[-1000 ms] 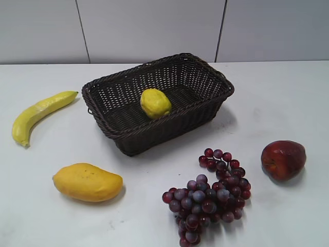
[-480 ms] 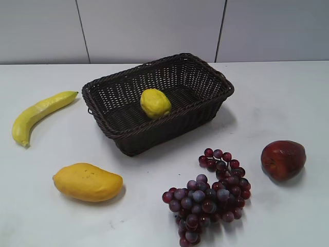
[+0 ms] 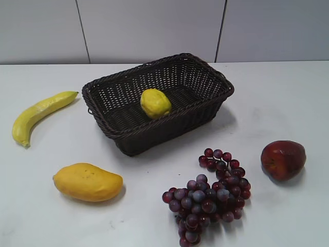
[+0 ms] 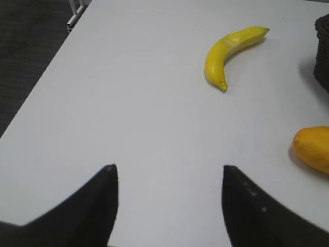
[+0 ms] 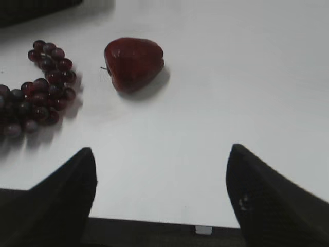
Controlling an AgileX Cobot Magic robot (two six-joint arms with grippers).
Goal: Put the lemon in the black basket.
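**Lemon sits in the basket, both arms clear**

From my station, the lemon point(image 3: 155, 103) lies on the floor of the black basket point(image 3: 205, 105), left of the basket's centre and toward its near wall. I judge the task done as things lie. Neither arm shows in the exterior view.

The left gripper point(image 4: 167, 177) has its fingers spread wide with nothing between them, hanging above bare table point(image 4: 128, 103) with the banana point(image 4: 231, 49) well beyond it and the mango point(image 4: 313, 149) at the right edge. The right gripper point(image 5: 162, 170) is likewise spread and empty, above the near-right table edge, with the apple point(image 5: 133, 63) and the grapes point(image 5: 38, 87) farther off to its left.

What could go wrong from here is small, in my view. A fresh reach into the basket could nudge the lemon or catch the braided rim and drag the basket. A low sweep by the right arm could roll the apple or scatter the grapes.

The lemon's long axis seems to run from far-left to near-right, with the narrower end toward the far-left; the nub itself I cannot make out clearly.
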